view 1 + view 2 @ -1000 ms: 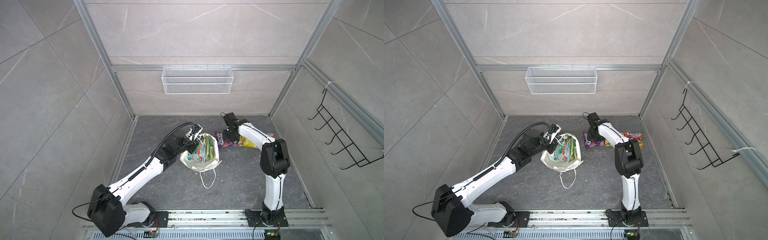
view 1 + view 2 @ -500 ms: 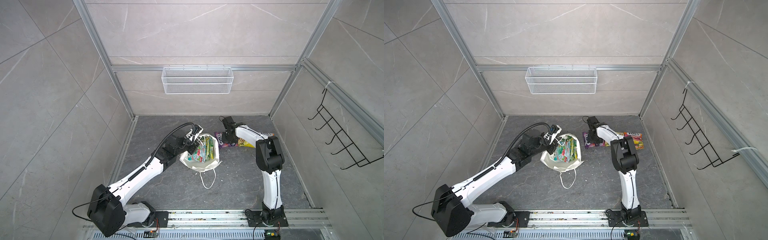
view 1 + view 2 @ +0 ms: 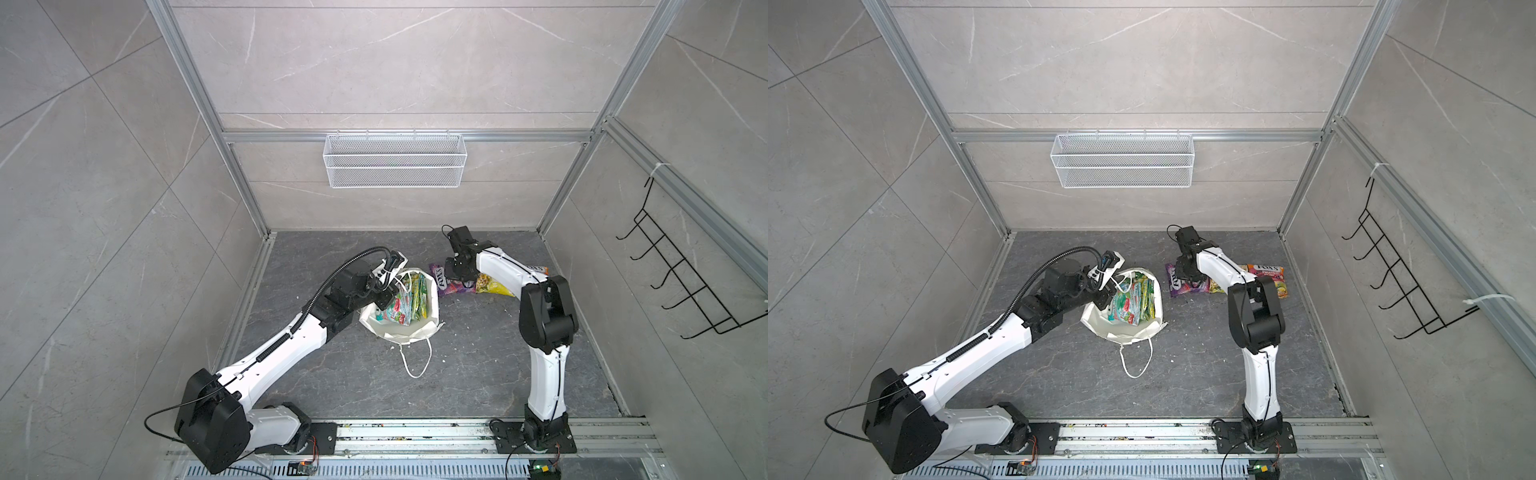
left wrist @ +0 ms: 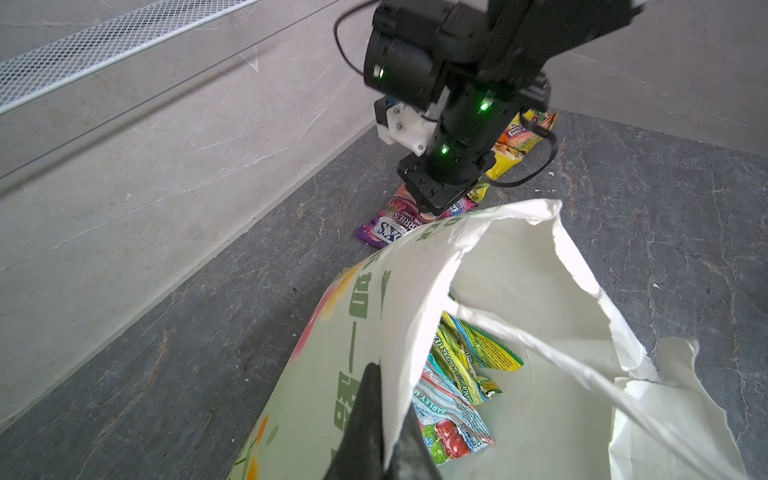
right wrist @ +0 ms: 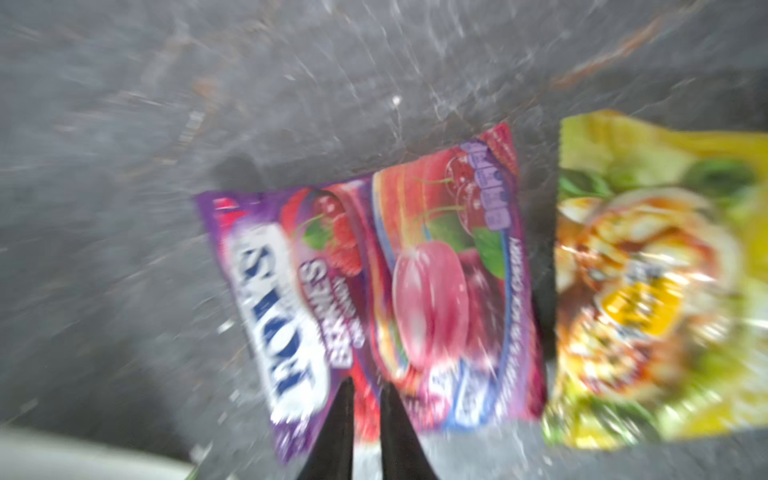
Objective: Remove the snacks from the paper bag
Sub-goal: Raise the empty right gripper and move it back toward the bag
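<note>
The white paper bag (image 3: pixel 432 316) (image 3: pixel 1158 305) lies on the grey floor with its mouth wide open. My left gripper (image 3: pixel 384 297) (image 4: pixel 386 382) is shut on its printed wall (image 4: pixel 353 332). Inside it lie a teal-red packet (image 3: pixel 395 313) (image 4: pixel 449 424) and green-yellow packets (image 3: pixel 417 297) (image 4: pixel 478 353). On the floor to the bag's right rest a purple snack (image 3: pixel 442 280) (image 5: pixel 374 299), a yellow-green one (image 3: pixel 494 286) (image 5: pixel 665 282) and a red-pink one (image 3: pixel 1264 270). My right gripper (image 3: pixel 455 276) (image 5: pixel 363 384) hovers over the purple packet's edge. Its jaws stand a narrow gap apart, and the view is motion-blurred.
A white wire mesh basket (image 3: pixel 395 166) hangs on the back wall. A black hook rack (image 3: pixel 685 282) is fixed to the right wall. The bag's cord handle (image 3: pixel 415 361) trails towards the front rail (image 3: pixel 415 432). Small white crumbs dot the floor.
The right arm's elbow swung slightly left and back while its gripper stayed over the purple packet. The left arm and the bag have not moved.
</note>
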